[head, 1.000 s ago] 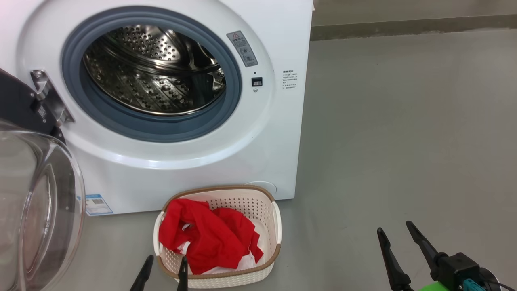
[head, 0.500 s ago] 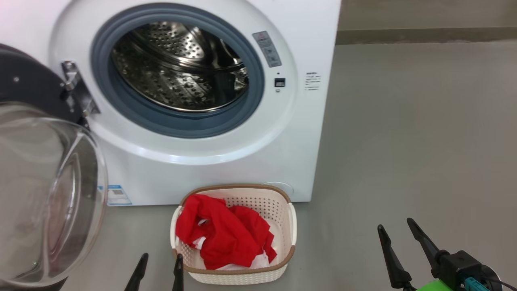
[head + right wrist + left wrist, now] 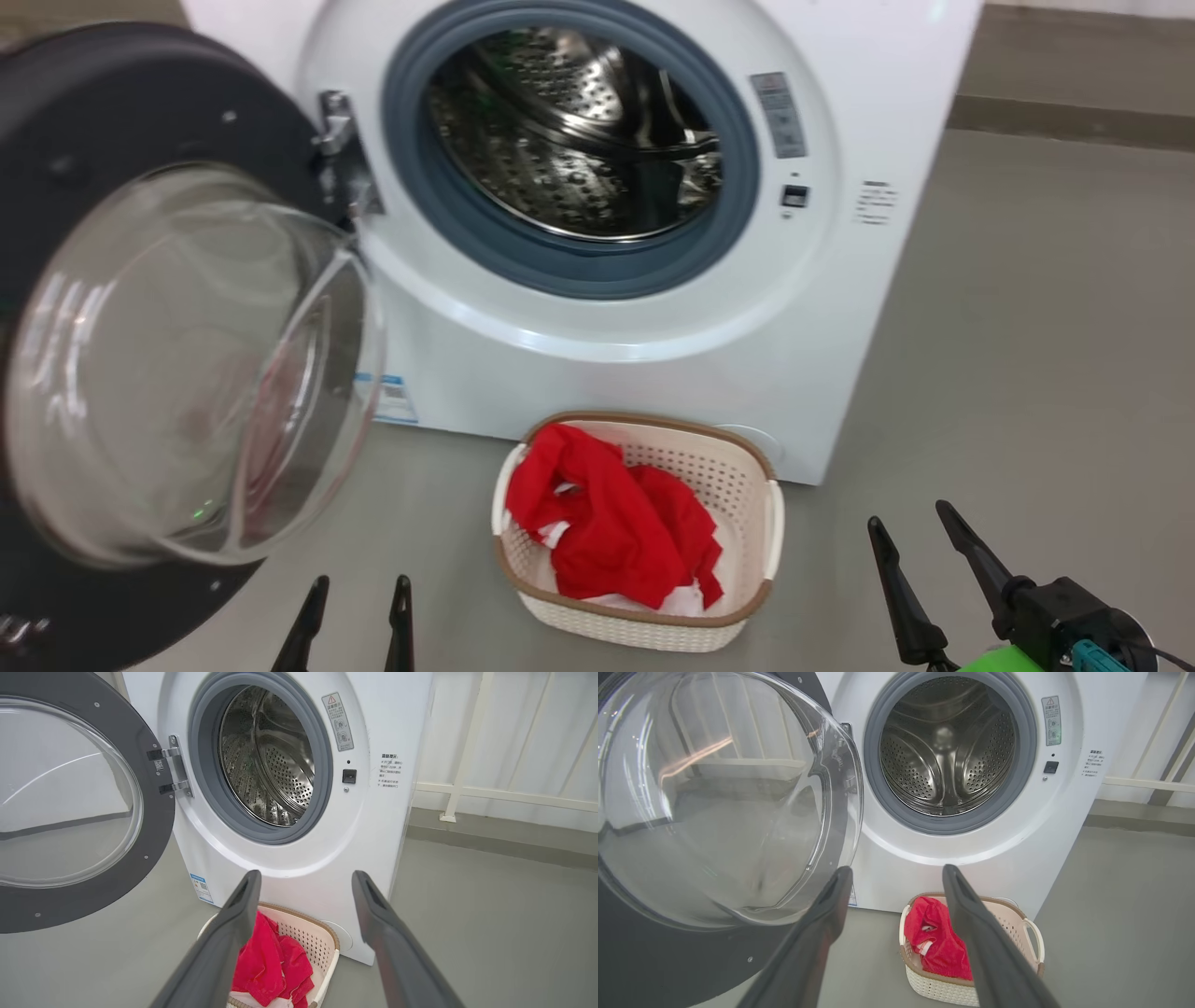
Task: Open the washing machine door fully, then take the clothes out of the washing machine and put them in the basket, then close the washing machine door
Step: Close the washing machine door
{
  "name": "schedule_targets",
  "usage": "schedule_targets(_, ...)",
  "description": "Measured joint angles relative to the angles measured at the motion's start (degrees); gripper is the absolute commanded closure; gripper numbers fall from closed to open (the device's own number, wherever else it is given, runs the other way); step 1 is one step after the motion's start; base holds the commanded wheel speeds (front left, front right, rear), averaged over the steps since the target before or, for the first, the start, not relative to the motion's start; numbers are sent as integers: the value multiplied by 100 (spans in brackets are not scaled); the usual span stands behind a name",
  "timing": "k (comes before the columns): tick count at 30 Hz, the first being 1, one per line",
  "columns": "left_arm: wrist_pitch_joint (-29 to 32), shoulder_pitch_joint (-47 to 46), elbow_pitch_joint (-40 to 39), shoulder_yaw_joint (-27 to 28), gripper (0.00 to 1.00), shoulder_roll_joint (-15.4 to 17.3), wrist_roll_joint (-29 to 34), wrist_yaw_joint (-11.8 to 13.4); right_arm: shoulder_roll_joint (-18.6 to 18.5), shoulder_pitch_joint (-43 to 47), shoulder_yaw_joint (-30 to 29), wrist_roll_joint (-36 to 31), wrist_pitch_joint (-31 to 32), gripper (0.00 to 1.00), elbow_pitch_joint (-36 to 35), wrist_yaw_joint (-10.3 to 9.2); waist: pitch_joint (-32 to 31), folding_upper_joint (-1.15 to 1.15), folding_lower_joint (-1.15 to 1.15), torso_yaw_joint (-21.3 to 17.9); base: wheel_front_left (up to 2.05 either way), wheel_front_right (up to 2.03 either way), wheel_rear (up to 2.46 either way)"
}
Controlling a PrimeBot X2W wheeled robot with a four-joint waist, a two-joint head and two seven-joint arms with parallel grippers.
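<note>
right, the washing machine door [image 3: 187, 373] stands swung wide out on its hinge [image 3: 336, 131] at the left of the head view, with a black rim all round and the clear glass bowl bulging toward us. beside it the washing machine [image 3: 840, 308] stands white and boxy on the grey floor [image 3: 1027, 373] with its mouth uncovered: the grey rubber ring [image 3: 560, 271] circles the opening, and bare perforated steel shines in the drum [image 3: 579, 140]. low on the machine's front there's a small blue label [image 3: 392, 397], right at the edge of the door glass. to the right of the ring sit a grey warning sticker [image 3: 780, 114] and a dark latch slot [image 3: 794, 195].

now down on the floor, just in front of the machine's lower right part, sits the basket [image 3: 644, 625], cream with a brown rim. the clothes [image 3: 616, 532] are in it, a red heap with bits of white at the near edge.

the left hand [image 3: 362, 583] sits at the bottom of the head view, between door and basket, released, grasping nothing and touching nothing. in the left wrist view its fingers [image 3: 822, 924] point toward the machine, with the door glass on one side and the basket behind the other finger.

the right hand [image 3: 907, 515] is at the lower right, apart from the basket, over the floor. it is also released and empty, with a green part [image 3: 1004, 663] at its wrist. in the right wrist view its spread fingers [image 3: 233, 924] rise in front of the basket and the machine's lower front.
</note>
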Motion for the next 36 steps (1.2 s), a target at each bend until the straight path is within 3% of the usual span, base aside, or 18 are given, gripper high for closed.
schedule_targets(17,-7,-1,12,53,0,44,-172,7,1,0,156,51,0,0,-16,0,-63,0,0,1184,0,0,0)
schedule_targets(34,-5,-1,55,35,0,67,-252,48,2,-1,299,171,-15,0,110,0,-76,0,0,1302,0,0,0)
schedule_targets(36,-7,-1,78,25,100,67,-252,48,2,-1,299,171,-15,0,114,0,-74,0,0,1303,0,0,0)
